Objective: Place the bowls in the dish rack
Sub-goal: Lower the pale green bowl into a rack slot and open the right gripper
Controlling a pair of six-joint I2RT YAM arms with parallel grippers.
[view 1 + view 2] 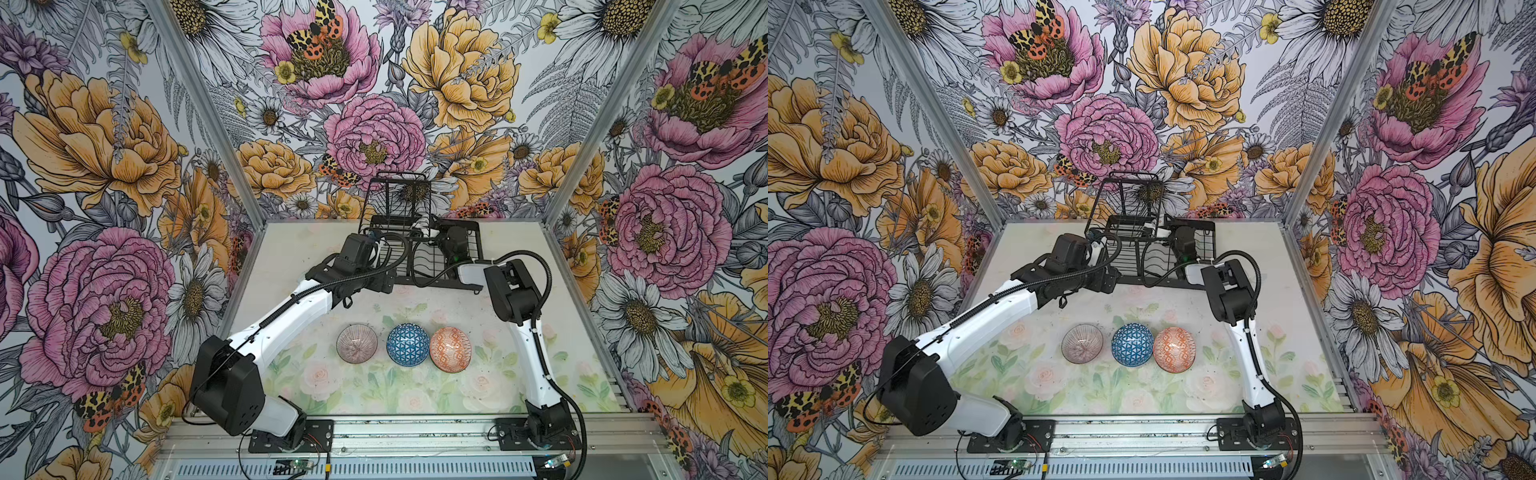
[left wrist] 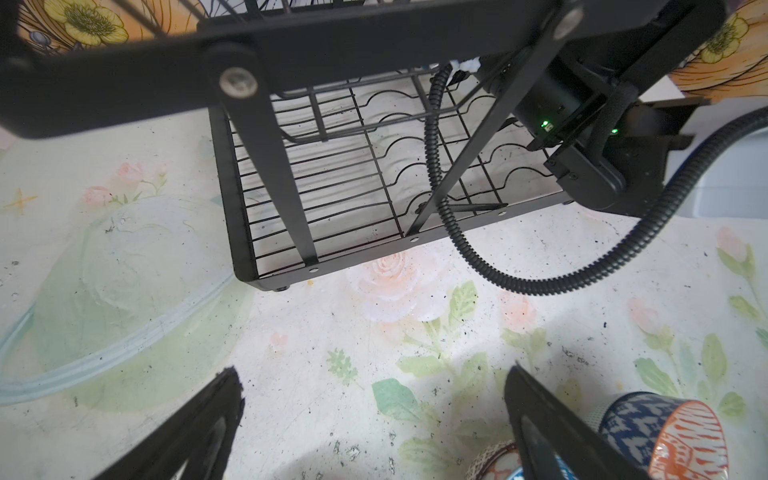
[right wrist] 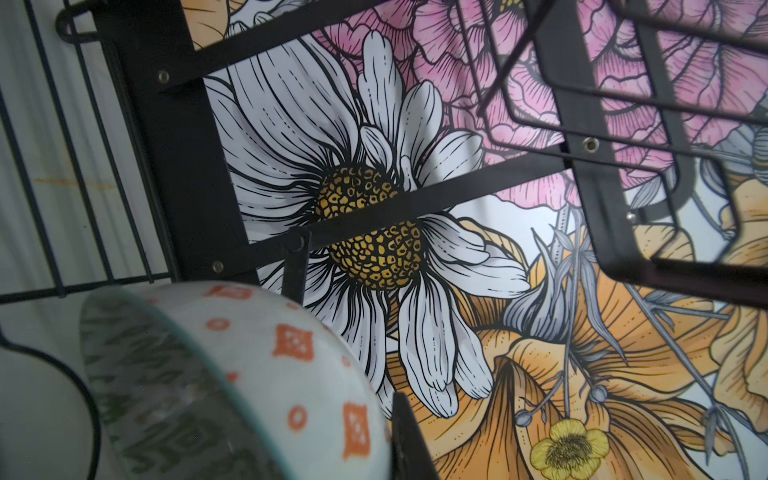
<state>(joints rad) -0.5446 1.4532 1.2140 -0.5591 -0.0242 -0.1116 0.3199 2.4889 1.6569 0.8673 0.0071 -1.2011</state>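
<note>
The black wire dish rack [image 1: 440, 286] [image 1: 1158, 282] stands at the back of the table. My right gripper [image 1: 440, 232] [image 3: 374, 415] reaches inside it, shut on the wall of a bowl [image 3: 232, 374] that is grey-green patterned inside and pale with orange squares outside; one finger [image 3: 411, 440] shows, the other is hidden by the bowl. On the table in a row lie a pink-striped bowl [image 1: 356, 345], a blue lattice bowl [image 1: 408, 345] and an orange-white bowl [image 1: 450, 349]. My left gripper [image 1: 384, 284] [image 2: 374, 399] hangs open and empty over the table by the rack's front left corner.
The rack's taller wire basket tier [image 1: 397, 195] rises at its back left. The right arm's black cable [image 2: 440, 174] loops across the rack's front rim [image 2: 374, 253]. Flowered walls close the back and both sides. The bowls lie between the two arm bases.
</note>
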